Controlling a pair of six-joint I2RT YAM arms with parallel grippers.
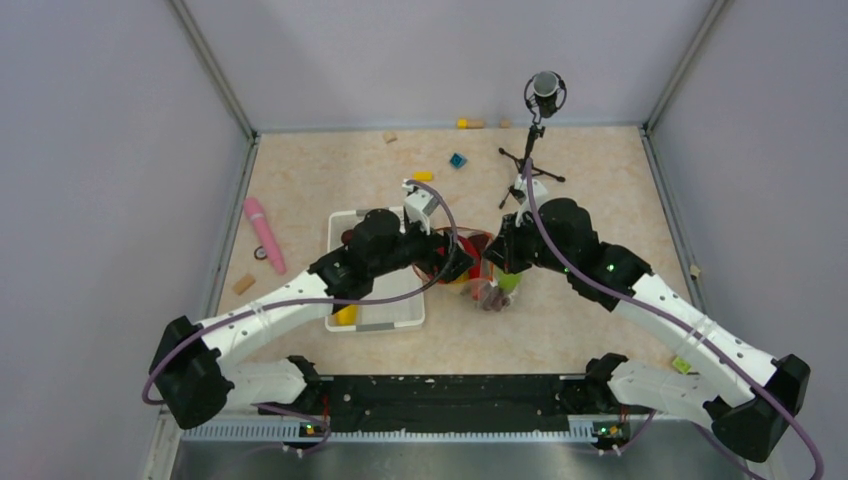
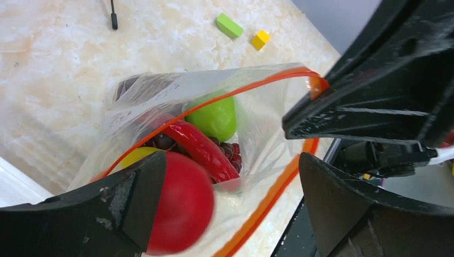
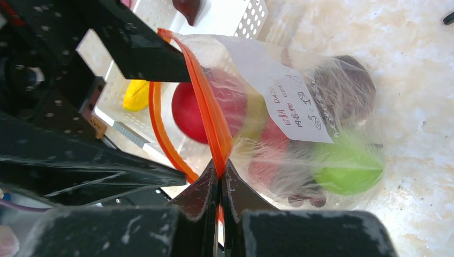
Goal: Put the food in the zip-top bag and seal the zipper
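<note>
So, the R jaws (image 3: 220,174) are shut tight on the zipper (image 3: 203,104), holding the zip-top bag (image 2: 251,134) up w/ its mouth open. The L jaws (image 2: 233,176) are wide apart right over that mouth, w/ the red apple (image 2: 184,209) just under them. The strip runs across btw both arms. The green fruit (image 2: 217,118) and red chili (image 2: 195,144) are inside. Beside the bag, nearer the L arm, the white basket (image 3: 252,16) has a yellow piece (image 3: 136,93) and a maroon fruit (image 3: 187,8). Far off on the bench (image 2: 64,80) lie small blocks (image 2: 229,25).

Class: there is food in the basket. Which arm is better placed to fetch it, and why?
Left. The left fingers are open, and the basket, with a yellow piece inside, lies on that side. The right fingers are shut on the zipper, holding the bag open.
</note>
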